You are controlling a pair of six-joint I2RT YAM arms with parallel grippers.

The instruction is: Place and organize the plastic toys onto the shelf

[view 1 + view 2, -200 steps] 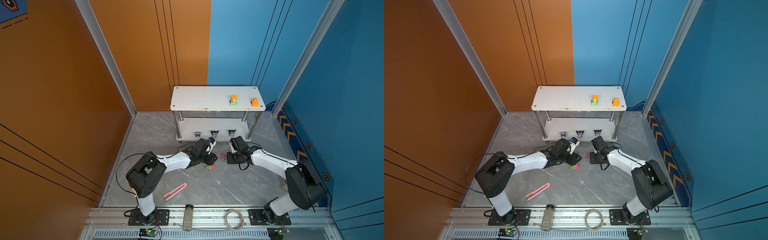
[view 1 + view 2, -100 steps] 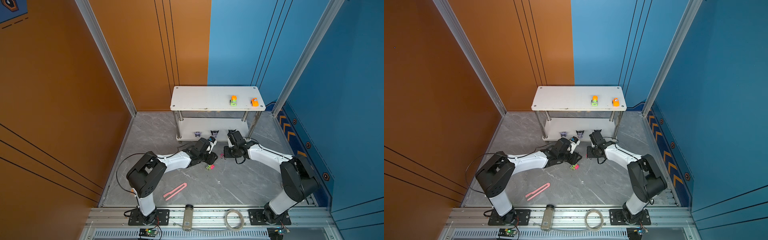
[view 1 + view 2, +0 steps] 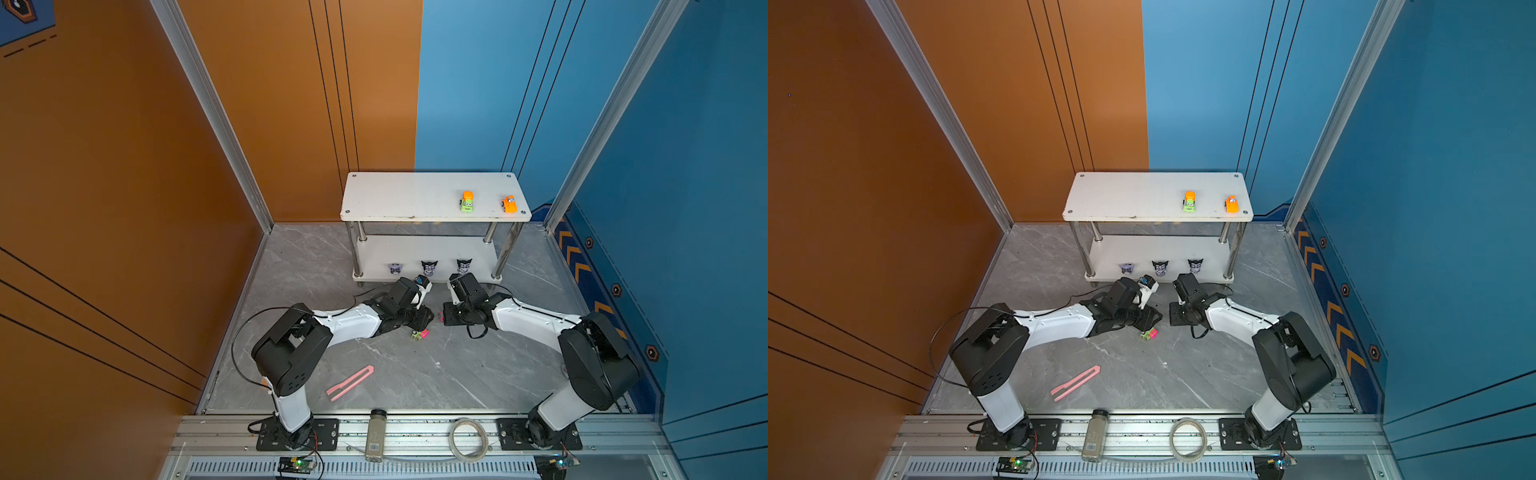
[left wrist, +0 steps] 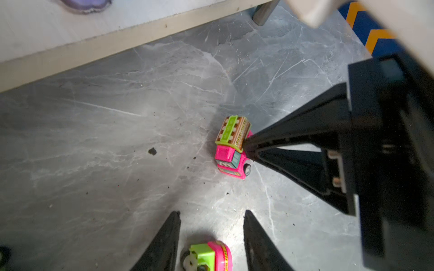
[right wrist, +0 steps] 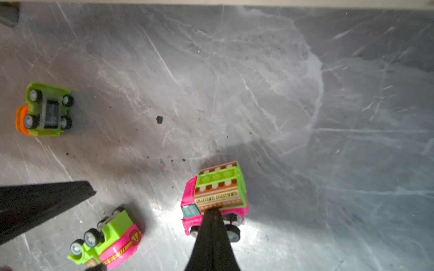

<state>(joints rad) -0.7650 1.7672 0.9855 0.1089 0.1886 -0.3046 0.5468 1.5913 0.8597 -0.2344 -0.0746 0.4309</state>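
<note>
Right tool, pressed together, shifted against pink truck; left tool spread; shelf holds five toys.

The grey marbled surface carries the white shelf, a pink strip, a pink truck, a green and pink car lying on its side and an upside-down green car. On the shelf's top tier stand a green and orange car and an orange car. Three purple figurines stand in a row along the front edge of the lower tier.
</note>
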